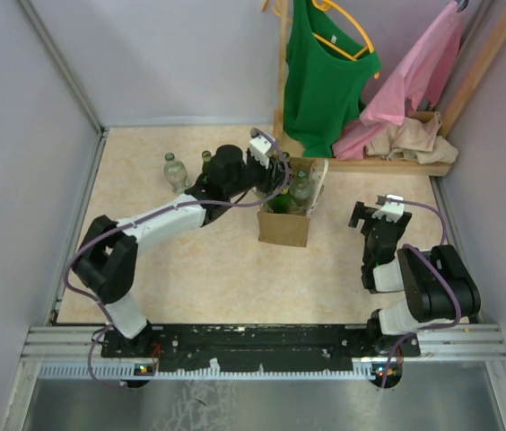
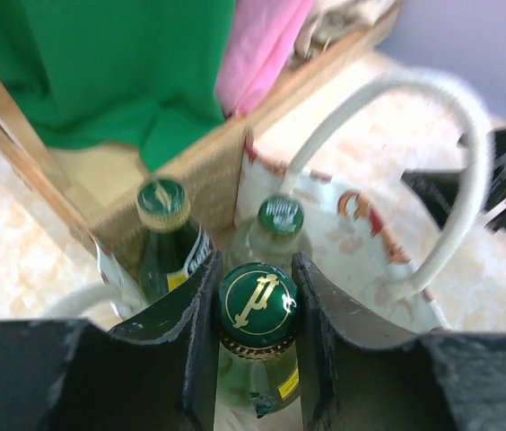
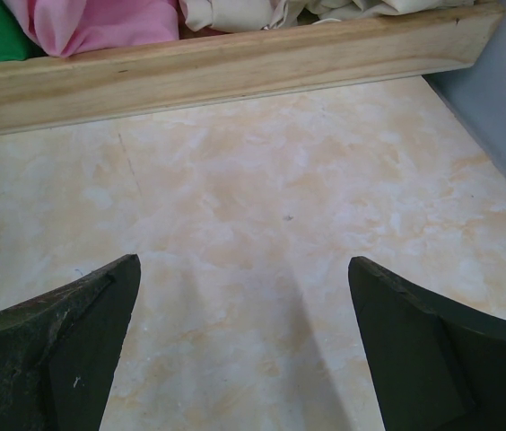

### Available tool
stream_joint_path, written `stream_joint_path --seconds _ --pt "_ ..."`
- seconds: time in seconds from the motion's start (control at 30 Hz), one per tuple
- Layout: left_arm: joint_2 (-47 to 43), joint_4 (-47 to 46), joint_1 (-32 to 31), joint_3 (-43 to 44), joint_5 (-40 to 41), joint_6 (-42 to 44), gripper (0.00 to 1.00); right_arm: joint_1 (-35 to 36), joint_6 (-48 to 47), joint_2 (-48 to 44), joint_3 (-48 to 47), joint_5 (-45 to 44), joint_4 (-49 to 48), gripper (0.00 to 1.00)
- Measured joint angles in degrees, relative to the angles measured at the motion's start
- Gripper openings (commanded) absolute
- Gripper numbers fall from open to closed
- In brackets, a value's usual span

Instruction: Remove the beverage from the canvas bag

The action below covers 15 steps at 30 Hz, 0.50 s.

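Note:
The tan canvas bag (image 1: 284,229) stands upright mid-table with its white loop handle (image 2: 455,171) arching at the right. Several bottles stand inside it. My left gripper (image 2: 255,269) reaches into the bag's mouth from the left (image 1: 275,172) and is shut on the neck of one beverage, a clear green bottle with a green cap bearing a gold emblem (image 2: 256,301). Behind it stand a dark green bottle (image 2: 163,215) and a clear bottle with a green cap (image 2: 280,217). My right gripper (image 3: 244,296) (image 1: 374,214) hovers open over bare table, right of the bag.
Two more bottles (image 1: 174,171) (image 1: 206,160) stand on the table left of the bag. A wooden clothes rack base (image 1: 396,164) runs behind the bag, with a green shirt (image 1: 325,72) and pink cloth (image 1: 414,81) hanging above. Side walls enclose the table.

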<state>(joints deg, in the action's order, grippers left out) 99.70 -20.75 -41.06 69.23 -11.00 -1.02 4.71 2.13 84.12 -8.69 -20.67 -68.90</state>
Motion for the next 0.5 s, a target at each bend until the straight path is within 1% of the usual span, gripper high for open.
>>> stream_joint_path --seconds 0.33,0.5 --pt "-9.22 1.79 -0.11 9.42 -0.83 1.38 0.00 0.00 0.00 0.00 0.00 0.00 -0.02 0.99" --pt "-13.53 5.38 -0.11 13.22 0.63 3.87 0.00 0.00 0.00 0.00 0.00 0.00 -0.02 0.99"
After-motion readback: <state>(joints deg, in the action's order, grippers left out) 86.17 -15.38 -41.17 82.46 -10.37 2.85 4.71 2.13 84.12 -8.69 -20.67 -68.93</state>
